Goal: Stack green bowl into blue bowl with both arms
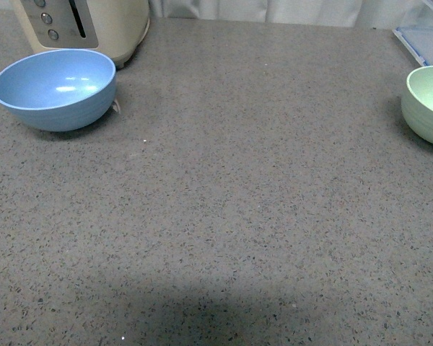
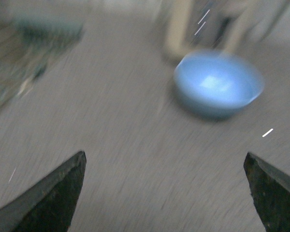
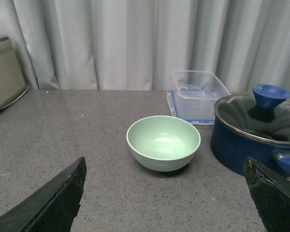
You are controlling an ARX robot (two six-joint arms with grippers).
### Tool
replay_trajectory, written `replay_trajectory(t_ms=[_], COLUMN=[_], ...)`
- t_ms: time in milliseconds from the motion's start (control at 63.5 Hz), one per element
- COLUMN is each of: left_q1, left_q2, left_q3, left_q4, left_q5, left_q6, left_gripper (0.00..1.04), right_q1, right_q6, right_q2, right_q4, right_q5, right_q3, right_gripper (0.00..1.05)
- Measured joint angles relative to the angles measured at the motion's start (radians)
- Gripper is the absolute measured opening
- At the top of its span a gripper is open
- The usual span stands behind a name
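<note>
The blue bowl (image 1: 55, 88) stands upright at the far left of the grey counter, empty. The green bowl (image 1: 428, 103) stands at the right edge, cut off by the frame. Neither arm shows in the front view. In the blurred left wrist view, my left gripper (image 2: 164, 193) is open over bare counter, with the blue bowl (image 2: 217, 87) well ahead of it. My right gripper (image 3: 164, 193) is open too, and the empty green bowl (image 3: 163, 142) sits some way ahead of its fingers (image 3: 53, 198), untouched.
A cream toaster (image 1: 86, 25) stands right behind the blue bowl. A clear lidded box (image 3: 199, 95) and a dark blue pot (image 3: 253, 130) with a glass lid flank the green bowl. Curtains close off the back.
</note>
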Motion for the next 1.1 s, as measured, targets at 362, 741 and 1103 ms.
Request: replay_trajectory(t_ms=[362,741,1103], left_q1=[0.119,0.039,0.021], left_q2=[0.631,1.074,1.323], left_q3=[0.201,0.466,0.606], left_q4=[0.241,0.296,0.314], left_q5=[0.074,0.213,0.246], left_q6=[-0.319,-0.699,-0.844], left_gripper=[0.98,0.98,0.98], right_q1=[0.000,0.000,0.000], right_q6=[0.000,0.000,0.000], right_q2=[0.000,0.000,0.000], right_q4=[0.000,0.000,0.000], right_q5=[-0.002,-0.002,-0.002], right_q3=[0.000,0.000,0.000], right_gripper=[0.95,0.95,0.95])
